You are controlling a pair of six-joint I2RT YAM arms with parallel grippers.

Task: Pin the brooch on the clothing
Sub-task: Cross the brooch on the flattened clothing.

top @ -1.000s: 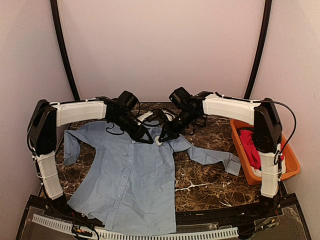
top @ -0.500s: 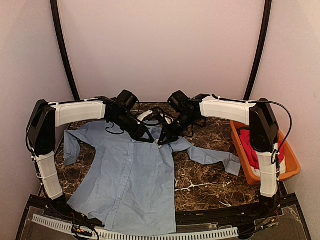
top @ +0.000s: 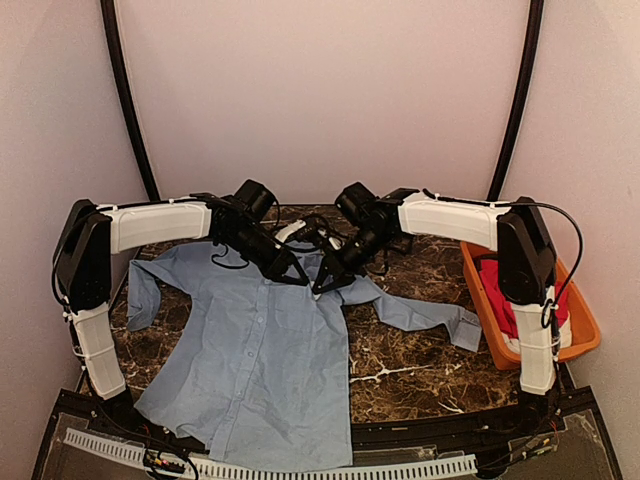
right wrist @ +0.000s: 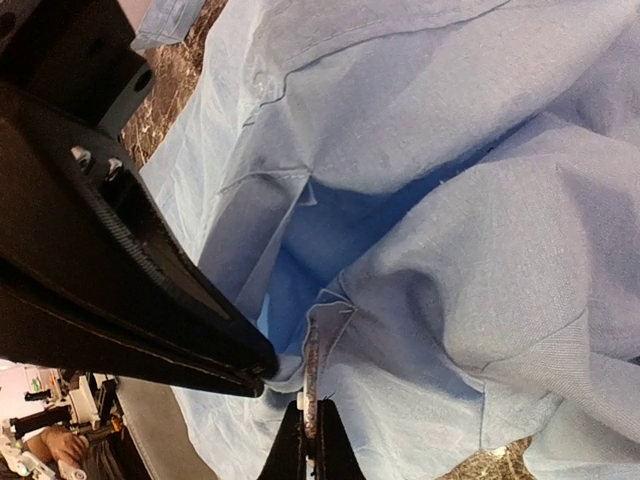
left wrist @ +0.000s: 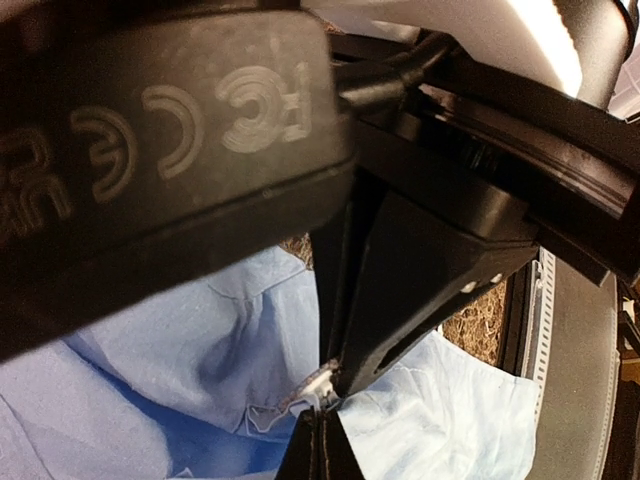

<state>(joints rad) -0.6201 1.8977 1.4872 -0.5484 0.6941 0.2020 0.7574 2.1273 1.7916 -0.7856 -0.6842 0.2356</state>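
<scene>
My left gripper (top: 300, 279) and right gripper (top: 321, 287) are both pressed shut at the top of the shirt (top: 258, 350). It's thin and floppy, so I'd pinch a fold there.

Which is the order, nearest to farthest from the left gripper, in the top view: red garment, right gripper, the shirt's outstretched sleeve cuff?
1. right gripper, right beside the left gripper.
2. sleeve cuff, right of centre.
3. red garment, far right, in the orange basket.
</scene>
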